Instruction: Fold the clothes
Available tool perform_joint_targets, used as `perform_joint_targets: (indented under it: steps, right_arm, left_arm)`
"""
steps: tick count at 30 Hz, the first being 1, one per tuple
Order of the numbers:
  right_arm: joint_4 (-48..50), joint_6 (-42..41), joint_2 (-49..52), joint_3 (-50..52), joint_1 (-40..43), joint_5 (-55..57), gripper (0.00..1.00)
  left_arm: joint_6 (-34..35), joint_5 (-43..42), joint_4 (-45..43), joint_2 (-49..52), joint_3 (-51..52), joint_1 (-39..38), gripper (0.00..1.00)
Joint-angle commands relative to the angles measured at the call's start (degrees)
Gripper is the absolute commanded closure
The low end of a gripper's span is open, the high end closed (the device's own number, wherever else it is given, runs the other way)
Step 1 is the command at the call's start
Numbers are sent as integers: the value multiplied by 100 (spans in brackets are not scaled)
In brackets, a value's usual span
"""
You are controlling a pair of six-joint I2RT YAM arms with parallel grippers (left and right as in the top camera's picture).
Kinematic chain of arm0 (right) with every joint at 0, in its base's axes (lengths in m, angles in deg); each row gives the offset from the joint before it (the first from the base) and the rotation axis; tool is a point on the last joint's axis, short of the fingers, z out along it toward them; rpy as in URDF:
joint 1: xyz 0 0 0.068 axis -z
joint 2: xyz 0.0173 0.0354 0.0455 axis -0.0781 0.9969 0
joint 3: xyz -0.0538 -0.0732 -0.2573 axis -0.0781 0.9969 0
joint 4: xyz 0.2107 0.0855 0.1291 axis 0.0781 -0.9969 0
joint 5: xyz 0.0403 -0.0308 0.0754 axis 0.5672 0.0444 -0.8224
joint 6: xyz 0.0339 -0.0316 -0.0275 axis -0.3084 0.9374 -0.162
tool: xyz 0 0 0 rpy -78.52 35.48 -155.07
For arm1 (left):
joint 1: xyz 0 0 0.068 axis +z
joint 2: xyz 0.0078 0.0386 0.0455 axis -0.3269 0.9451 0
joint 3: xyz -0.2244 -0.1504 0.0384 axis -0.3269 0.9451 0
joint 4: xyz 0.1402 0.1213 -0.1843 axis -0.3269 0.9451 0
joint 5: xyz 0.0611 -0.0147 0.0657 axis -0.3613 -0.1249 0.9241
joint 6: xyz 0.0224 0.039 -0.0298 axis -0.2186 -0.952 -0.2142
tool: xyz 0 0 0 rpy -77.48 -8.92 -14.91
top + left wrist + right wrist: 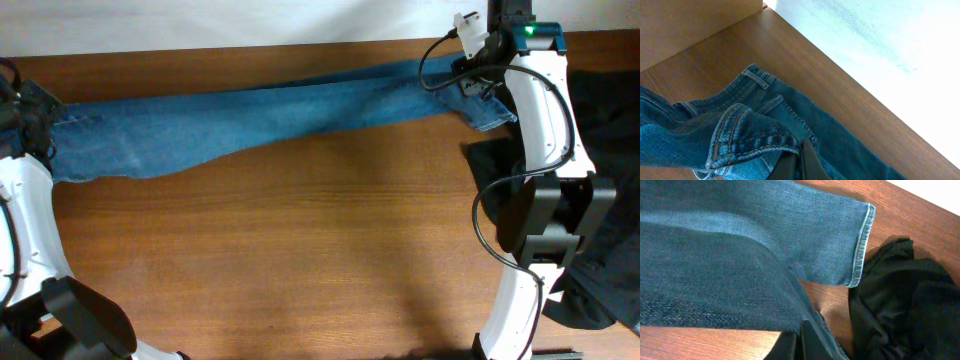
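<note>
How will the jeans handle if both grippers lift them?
Likely floppy: the jeans lie limp with soft wrinkles, so the middle should sag. Probably heavy for cloth, since the thick stitched seams bunch at the left gripper. The rough denim seems unlikely to slip from the right gripper.

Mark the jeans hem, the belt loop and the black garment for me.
jeans hem (861, 245), right wrist view, midway along the stitched edge.
belt loop (755, 79), left wrist view, middle of the strip.
black garment (905, 300), right wrist view, its crumpled centre.
</note>
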Motion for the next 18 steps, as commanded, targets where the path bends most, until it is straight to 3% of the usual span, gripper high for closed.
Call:
perform_joint_targets:
  steps: [1,18]
  right_arm:
    - [61,-26,-256,-155,136,334,96]
    - [-240,577,-245,-155,133,332,96]
  left_arm:
    - [-68,649,-109,-225,-186,122,100]
    - [-70,745,-317,446,-184,116,99]
